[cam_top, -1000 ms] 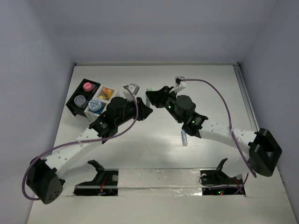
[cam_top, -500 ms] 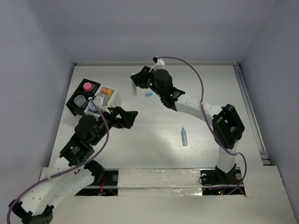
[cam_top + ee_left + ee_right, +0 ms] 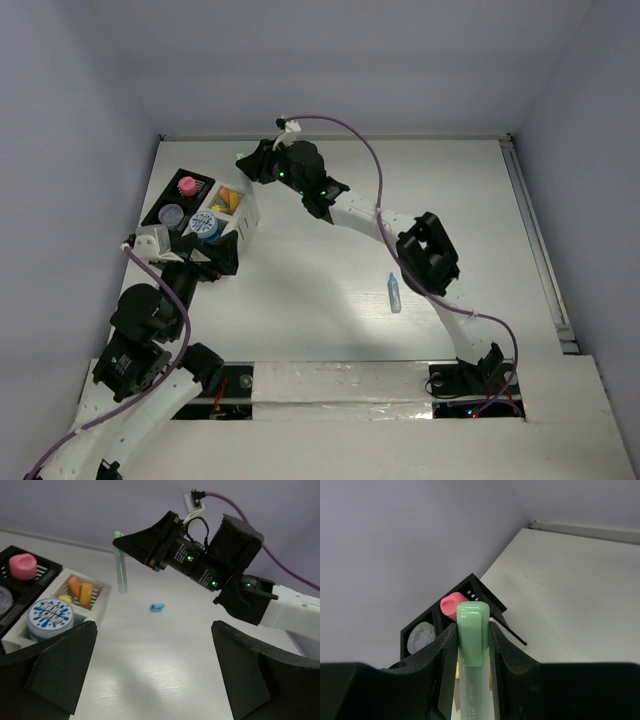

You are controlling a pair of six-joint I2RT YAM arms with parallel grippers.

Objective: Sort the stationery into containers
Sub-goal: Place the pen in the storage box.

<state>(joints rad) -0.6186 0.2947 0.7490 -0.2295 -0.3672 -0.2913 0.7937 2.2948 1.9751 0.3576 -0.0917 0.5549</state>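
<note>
Your right claw (image 3: 473,647): clamped on green stick (image 3: 472,620), near white box (image 3: 100,607). Your left claw (image 3: 154,630): wide, empty. Stowed: pink piece (image 3: 24,566) in black tray (image 3: 47,565), orange sticks (image 3: 75,586) in box. Outstanding on tabletop (image 3: 300,300): blue stick (image 3: 394,294), small blue piece (image 3: 157,607).

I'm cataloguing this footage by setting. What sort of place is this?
Probably a robotics test cell: white table boxed by blank walls, left arm and right arm bolted at its near edge, right pincer holding a green marker near a black tray.
</note>
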